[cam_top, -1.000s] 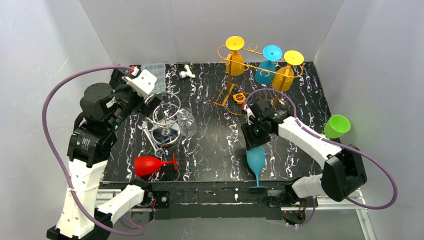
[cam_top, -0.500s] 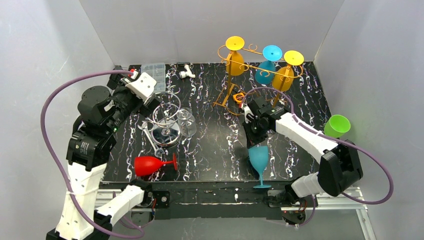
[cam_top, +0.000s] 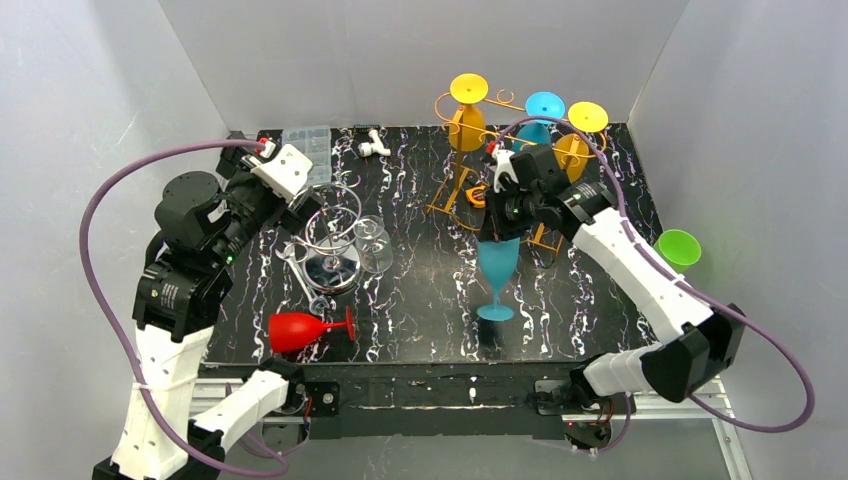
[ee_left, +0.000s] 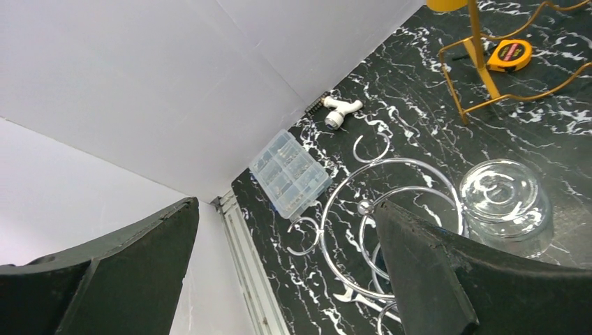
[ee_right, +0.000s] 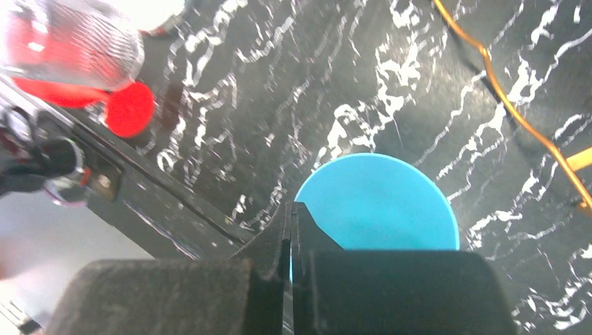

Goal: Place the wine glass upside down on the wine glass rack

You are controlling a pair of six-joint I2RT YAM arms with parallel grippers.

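Your right hand (cam_top: 497,232) is clamped shut on the bowl rim of the blue wine glass (cam_top: 497,268). The glass hangs upright, foot down, above the worktop (cam_top: 420,290), just in front of the orange wine glass rack (cam_top: 455,190). Your left hand (ee_left: 285,204) stands wide open over the chrome rack (ee_left: 363,207).

Free: bare table (cam_top: 425,285) middle | Right blocked: orange rack (cam_top: 456,186), hung glasses (cam_top: 468,128), tape measure (ee_left: 509,54), teal glass (cam_top: 497,262) held just before it | Left blocked: silver rack (cam_top: 335,270), clear glass (cam_top: 373,243) perhaps touching | Near edge: red glass (cam_top: 295,330) lying
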